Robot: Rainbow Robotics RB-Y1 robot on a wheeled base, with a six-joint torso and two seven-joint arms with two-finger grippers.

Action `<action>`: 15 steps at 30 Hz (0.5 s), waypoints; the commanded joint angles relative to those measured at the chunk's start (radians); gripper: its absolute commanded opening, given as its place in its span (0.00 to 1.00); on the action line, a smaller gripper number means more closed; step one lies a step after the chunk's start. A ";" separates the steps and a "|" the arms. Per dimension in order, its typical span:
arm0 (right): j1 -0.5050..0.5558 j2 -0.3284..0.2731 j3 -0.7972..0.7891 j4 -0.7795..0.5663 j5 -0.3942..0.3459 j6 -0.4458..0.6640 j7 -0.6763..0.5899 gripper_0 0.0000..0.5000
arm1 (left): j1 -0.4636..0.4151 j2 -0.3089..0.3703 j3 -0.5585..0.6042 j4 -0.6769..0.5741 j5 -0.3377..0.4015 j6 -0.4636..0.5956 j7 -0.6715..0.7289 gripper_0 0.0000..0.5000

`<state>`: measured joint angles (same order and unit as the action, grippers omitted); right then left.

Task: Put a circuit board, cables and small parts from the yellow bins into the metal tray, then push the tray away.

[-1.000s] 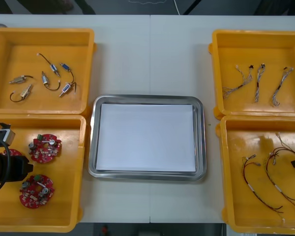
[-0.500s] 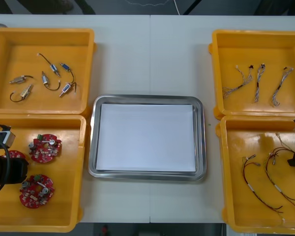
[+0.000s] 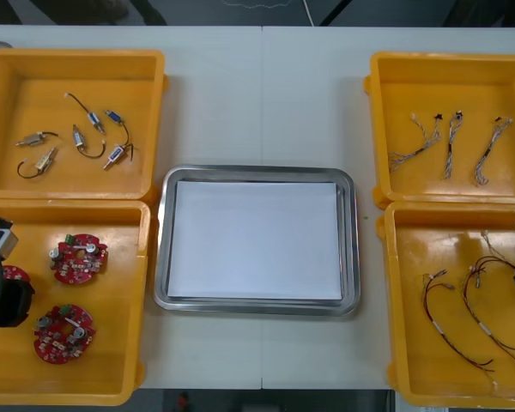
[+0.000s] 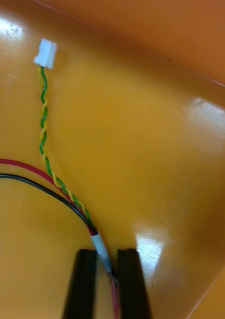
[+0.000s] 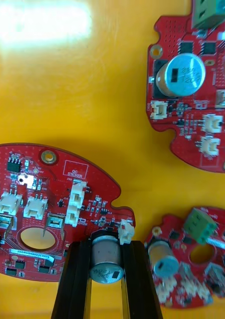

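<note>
Red round board (image 5: 52, 199), left gripper (image 5: 106, 247); cable (image 4: 98, 243), right gripper (image 4: 106, 255).

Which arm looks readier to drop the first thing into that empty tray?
Probably the left. The left gripper has its fingers clamped on a circuit board in the near left bin, beside the tray. The right gripper is at a thin cable, a less sure hold.
</note>
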<state>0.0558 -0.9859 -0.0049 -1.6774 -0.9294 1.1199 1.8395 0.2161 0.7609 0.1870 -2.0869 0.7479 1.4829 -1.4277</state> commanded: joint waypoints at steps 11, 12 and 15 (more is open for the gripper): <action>-0.005 -0.033 -0.087 -0.091 -0.015 0.124 0.018 0.00 | -0.213 0.038 0.065 -0.186 0.047 0.358 0.043 0.00; -0.005 -0.033 -0.110 -0.113 -0.017 0.153 0.015 0.00 | -0.233 0.040 0.057 -0.196 0.056 0.386 0.052 0.00; -0.008 -0.033 -0.170 -0.162 -0.020 0.230 0.009 0.00 | -0.287 0.038 0.038 -0.209 0.080 0.437 0.064 0.00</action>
<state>0.0538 -0.9909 -0.0780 -1.7700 -0.9359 1.2974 1.8395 0.0072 0.7609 0.2370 -2.2510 0.8017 1.8728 -1.4271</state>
